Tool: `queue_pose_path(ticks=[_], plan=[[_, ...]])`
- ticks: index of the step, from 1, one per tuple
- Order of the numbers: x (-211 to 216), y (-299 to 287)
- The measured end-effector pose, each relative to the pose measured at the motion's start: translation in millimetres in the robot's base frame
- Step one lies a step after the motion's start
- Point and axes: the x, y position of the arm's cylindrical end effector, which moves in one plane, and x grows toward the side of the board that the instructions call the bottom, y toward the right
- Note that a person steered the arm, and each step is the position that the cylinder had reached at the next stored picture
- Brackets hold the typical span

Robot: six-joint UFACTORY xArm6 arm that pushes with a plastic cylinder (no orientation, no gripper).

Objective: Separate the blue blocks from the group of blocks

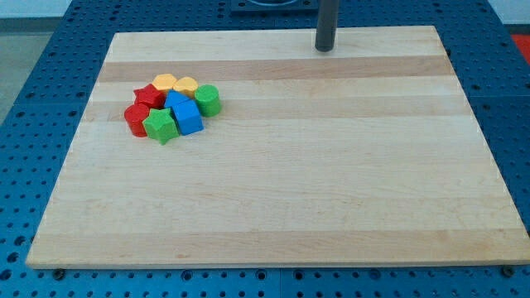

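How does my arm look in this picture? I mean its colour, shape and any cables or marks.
Only a short piece shows: a straight, round rod, dark grey, smooth and plain. It enters from the view's top and ends in my tip, which is blunt and flat. No cables, markings or jaws are visible. It stands far from the blue blocks.

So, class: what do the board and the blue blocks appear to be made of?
Board: looks like pale wood, matte, with lengthwise grain and plank strips. Blue blocks: probably painted wood or plastic, with flat, even colour and no grain showing. My tip sits far from them, near the view's top.
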Motion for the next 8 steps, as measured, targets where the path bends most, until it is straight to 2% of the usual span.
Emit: queue_pose_path(ticks=[1,2,3,6,8], plan=[[30,6],[84,-2],[134,-43],[192,-144],[192,-185]])
